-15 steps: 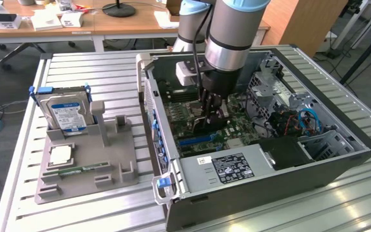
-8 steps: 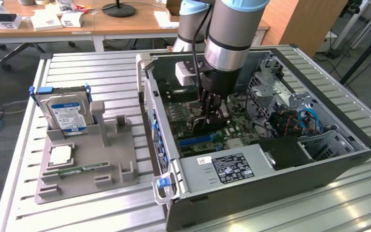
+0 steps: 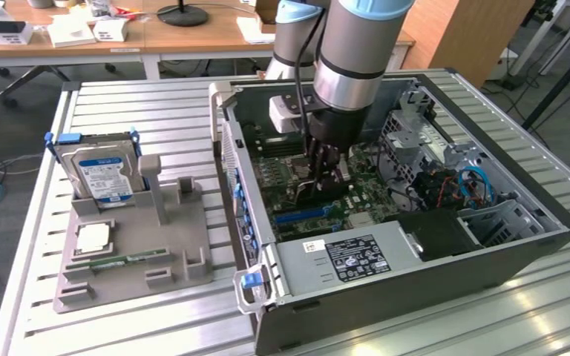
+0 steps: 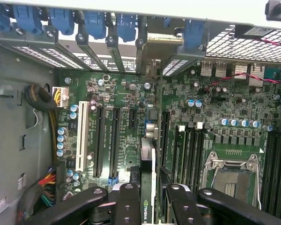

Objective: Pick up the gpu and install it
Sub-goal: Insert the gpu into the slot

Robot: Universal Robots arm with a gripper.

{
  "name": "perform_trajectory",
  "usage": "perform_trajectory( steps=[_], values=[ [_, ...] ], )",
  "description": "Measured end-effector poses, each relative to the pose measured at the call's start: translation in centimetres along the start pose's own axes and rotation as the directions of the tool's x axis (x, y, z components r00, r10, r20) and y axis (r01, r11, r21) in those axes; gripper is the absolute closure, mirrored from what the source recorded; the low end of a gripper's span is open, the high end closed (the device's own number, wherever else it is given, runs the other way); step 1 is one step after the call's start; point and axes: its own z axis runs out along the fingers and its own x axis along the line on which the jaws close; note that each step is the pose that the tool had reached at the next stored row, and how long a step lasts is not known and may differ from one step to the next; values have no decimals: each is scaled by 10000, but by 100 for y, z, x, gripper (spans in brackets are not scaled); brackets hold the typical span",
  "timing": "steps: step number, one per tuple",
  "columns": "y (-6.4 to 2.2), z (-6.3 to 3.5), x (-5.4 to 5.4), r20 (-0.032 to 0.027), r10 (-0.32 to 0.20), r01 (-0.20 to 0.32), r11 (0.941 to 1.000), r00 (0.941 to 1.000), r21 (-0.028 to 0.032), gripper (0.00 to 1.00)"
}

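Parts on the grey fixture (image 3: 166, 245) lie well off to the exterior view's left of my end effector (image 3: 325, 178): the blue-labelled hard drive (image 3: 102, 174) stands upright in its cradle, with a square processor chip (image 3: 94, 237) and a narrow memory stick (image 3: 131, 259) lying flat near it, all apart from me on the slatted counter (image 3: 444, 326). Closer in is the open computer case (image 3: 522, 245), lying on its side so the motherboard (image 4: 126, 93) faces up at me. I am reaching down inside it, clamped on the gpu (image 4: 148, 206), which sits edge-on between my fingers (image 4: 126, 197). I hold it by its upper edge, I judge, so its lower edge stays free to meet a socket. The card runs parallel to the long black expansion slots (image 4: 99, 140) just beside me and reaches toward the case's bracket wall. Whether it is already seated I cannot tell. Beyond me toward the exterior view's right are the blue cables, and just beside me toward its left is the bare processor socket (image 4: 232, 176), both apart from my grip.
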Motion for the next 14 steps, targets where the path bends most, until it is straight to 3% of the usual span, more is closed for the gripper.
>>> perform_trajectory(
  steps=[14],
  values=[
    [6, 34, 0, 2, 1, -1, 10000, 10000, 2, 74]
  ],
)
